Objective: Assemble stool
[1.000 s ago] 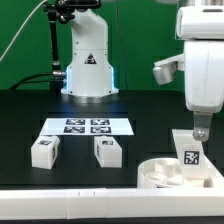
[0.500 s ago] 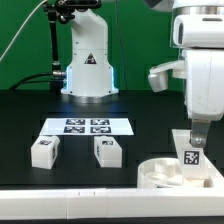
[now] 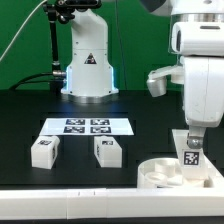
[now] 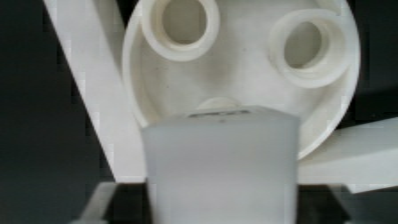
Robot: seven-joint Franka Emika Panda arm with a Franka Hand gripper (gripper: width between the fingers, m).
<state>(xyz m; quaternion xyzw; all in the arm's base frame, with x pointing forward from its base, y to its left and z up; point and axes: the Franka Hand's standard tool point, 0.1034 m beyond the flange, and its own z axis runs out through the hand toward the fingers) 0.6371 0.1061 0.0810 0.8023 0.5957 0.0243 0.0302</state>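
The round white seat (image 3: 160,173) lies flat at the exterior view's right, against the front rail. My gripper (image 3: 194,136) is closing on a white tagged leg (image 3: 189,156) that stands upright on the seat's far right part. In the wrist view the leg (image 4: 214,160) fills the space between my dark fingers (image 4: 125,200), and the seat (image 4: 240,85) lies beyond it with two round sockets (image 4: 182,25) showing. Two more tagged legs (image 3: 43,150) (image 3: 107,151) lie loose on the black table at the exterior view's left.
The marker board (image 3: 87,126) lies flat behind the two loose legs. A long white rail (image 3: 70,205) runs along the front edge. My own arm's base (image 3: 88,70) stands at the back. Another white rail (image 4: 80,70) lies beside the seat in the wrist view.
My arm has shifted a little toward the exterior view's left and slightly down. The upright leg stays on the seat. The loose legs have not moved.
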